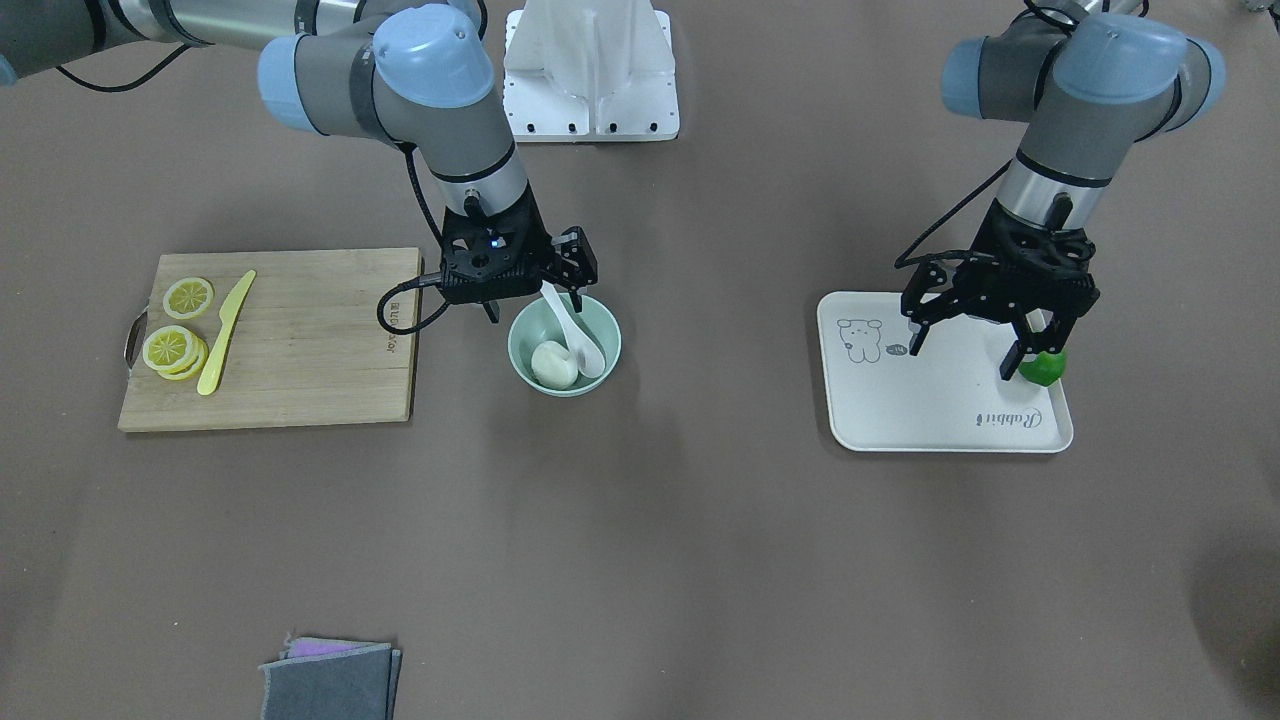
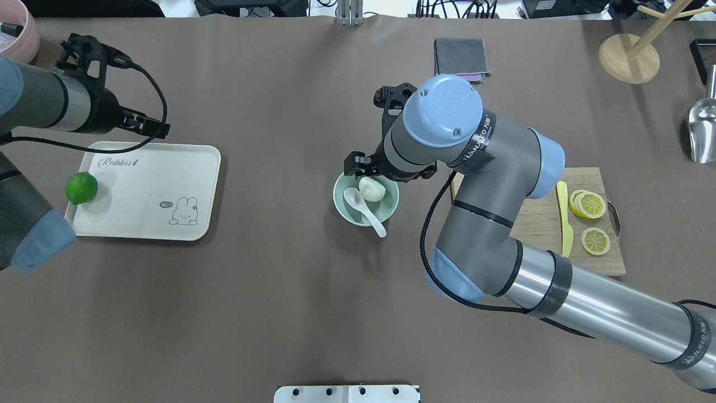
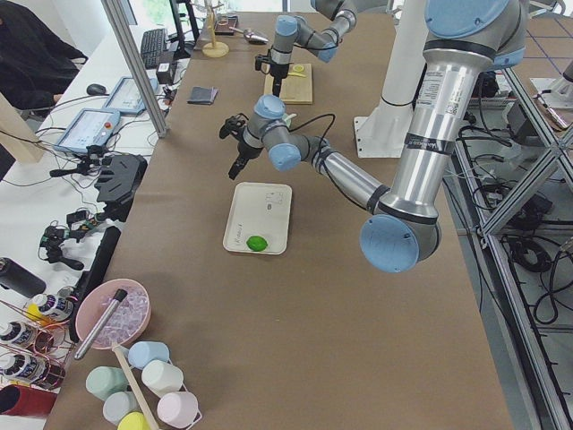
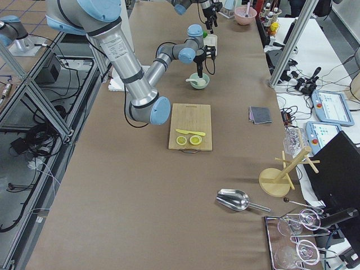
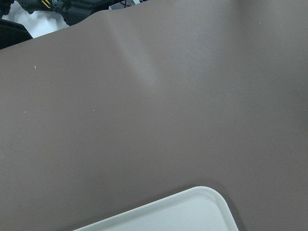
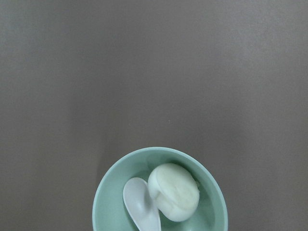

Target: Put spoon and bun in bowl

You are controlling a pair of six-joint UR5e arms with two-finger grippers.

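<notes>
The pale mint-green bowl (image 1: 521, 352) stands on the brown table between the cutting board and the tray. The white bun (image 1: 553, 365) and the white spoon (image 1: 582, 342) both lie in it, and the spoon's handle leans over the rim on the robot's side. My right gripper (image 1: 535, 305) hangs open just above the bowl and holds nothing. The right wrist view shows the bowl (image 6: 107, 204) from above with the bun (image 6: 174, 191) and the spoon's scoop (image 6: 138, 199) inside. My left gripper (image 1: 962, 355) is open over the cream tray, with its fingers well away from the green lime (image 1: 1044, 369).
A wooden cutting board (image 1: 300, 340) with lemon slices (image 1: 172, 350) and a yellow plastic knife (image 1: 226, 333) lies beside the bowl. The cream tray (image 1: 940, 405) holds the lime. A grey cloth (image 1: 330, 680) lies at the operators' edge. A wooden stand (image 2: 629, 56) and a metal scoop (image 2: 702, 129) stand far right.
</notes>
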